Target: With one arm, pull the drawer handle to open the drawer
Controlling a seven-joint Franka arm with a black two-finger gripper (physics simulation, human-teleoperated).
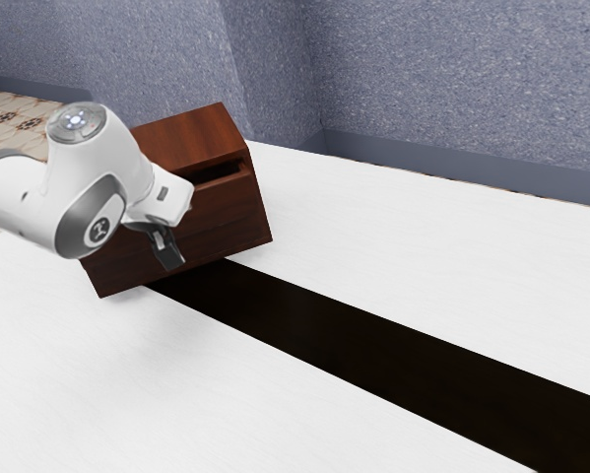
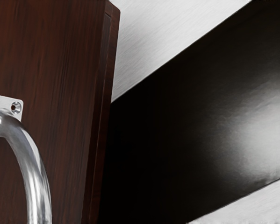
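Observation:
A dark wooden cabinet (image 1: 191,138) stands on the white table at the exterior view's left. Its drawer front (image 1: 226,212) faces the black strip, and a narrow dark gap (image 1: 221,175) shows between the cabinet's top panel and the drawer front. My gripper (image 1: 164,248) hangs right in front of the drawer front, low on its face, with the white arm covering part of the cabinet. In the wrist view a curved silver handle (image 2: 30,163) with a screwed mounting plate (image 2: 11,106) sits very close to my hand on the brown drawer front (image 2: 60,70).
A wide black strip (image 1: 373,355) crosses the white table (image 1: 423,236) from the cabinet's foot toward the exterior view's lower right. A blue-grey wall runs along the back. A patterned floor shows at the far upper left.

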